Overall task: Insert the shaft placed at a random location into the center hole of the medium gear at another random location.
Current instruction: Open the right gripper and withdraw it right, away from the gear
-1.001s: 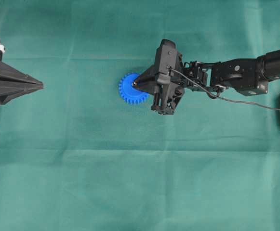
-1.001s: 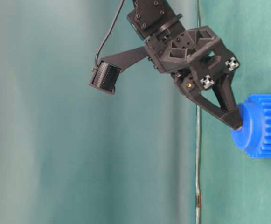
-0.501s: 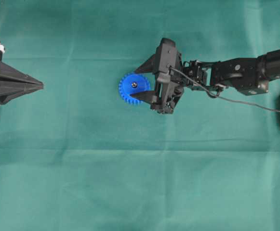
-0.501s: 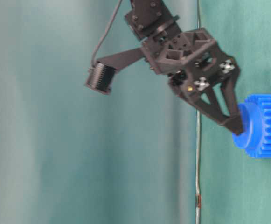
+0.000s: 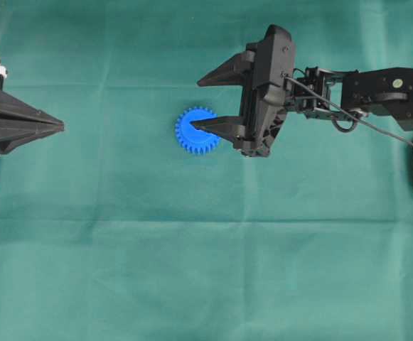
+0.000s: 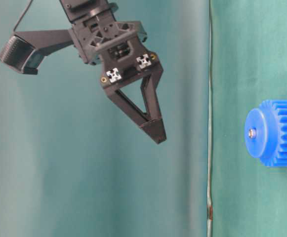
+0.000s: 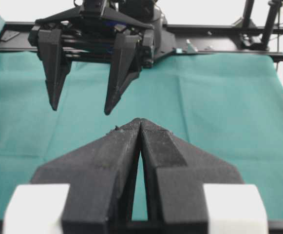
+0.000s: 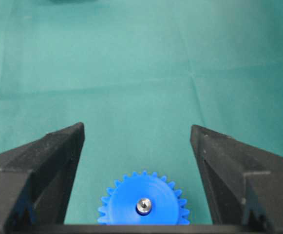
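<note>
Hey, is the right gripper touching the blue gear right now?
Apart. The table-level view shows the right gripper lifted clear of the medium gear, bare cloth between them, with the shaft seated in it.

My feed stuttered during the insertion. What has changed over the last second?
The right pincer opened, let go of the shaft and lifted away from the medium gear. The shaft now sits in the center hole, its shiny end showing on the blue face. The gear kept its place on the green cloth, and the left pincer stayed shut and still.
</note>
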Controlling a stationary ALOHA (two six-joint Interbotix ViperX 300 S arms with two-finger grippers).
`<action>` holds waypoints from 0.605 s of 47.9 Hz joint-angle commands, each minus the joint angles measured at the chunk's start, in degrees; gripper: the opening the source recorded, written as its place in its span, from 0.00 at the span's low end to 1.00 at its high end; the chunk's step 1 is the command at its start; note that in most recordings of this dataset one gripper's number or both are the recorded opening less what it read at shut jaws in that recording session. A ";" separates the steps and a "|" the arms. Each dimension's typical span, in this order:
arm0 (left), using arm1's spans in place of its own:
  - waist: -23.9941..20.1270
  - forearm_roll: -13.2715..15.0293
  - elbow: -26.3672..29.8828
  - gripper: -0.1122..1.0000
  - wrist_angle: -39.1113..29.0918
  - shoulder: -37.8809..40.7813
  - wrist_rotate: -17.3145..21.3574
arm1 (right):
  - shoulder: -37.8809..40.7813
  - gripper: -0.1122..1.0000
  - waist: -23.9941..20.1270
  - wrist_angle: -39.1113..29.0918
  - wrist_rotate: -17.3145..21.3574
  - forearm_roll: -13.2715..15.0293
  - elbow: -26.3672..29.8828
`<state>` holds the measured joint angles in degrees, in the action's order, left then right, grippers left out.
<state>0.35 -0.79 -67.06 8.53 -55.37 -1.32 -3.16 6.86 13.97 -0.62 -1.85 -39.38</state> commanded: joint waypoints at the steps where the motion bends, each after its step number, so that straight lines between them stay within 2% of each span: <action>1: -0.18 -0.09 1.05 0.10 0.35 0.26 -0.09 | -1.67 0.89 0.00 -0.09 0.26 0.00 0.53; 16: -0.18 -0.09 1.05 0.10 0.26 0.09 -0.09 | -9.93 0.89 0.00 -1.58 0.26 0.00 -3.78; 29: -0.18 -0.09 1.05 0.10 0.26 0.09 -0.09 | -21.27 0.88 0.00 -2.02 0.53 -0.26 -11.16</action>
<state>0.26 -0.70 -67.15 8.53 -55.46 -1.32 -20.74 6.94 11.95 -0.70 -1.85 -49.39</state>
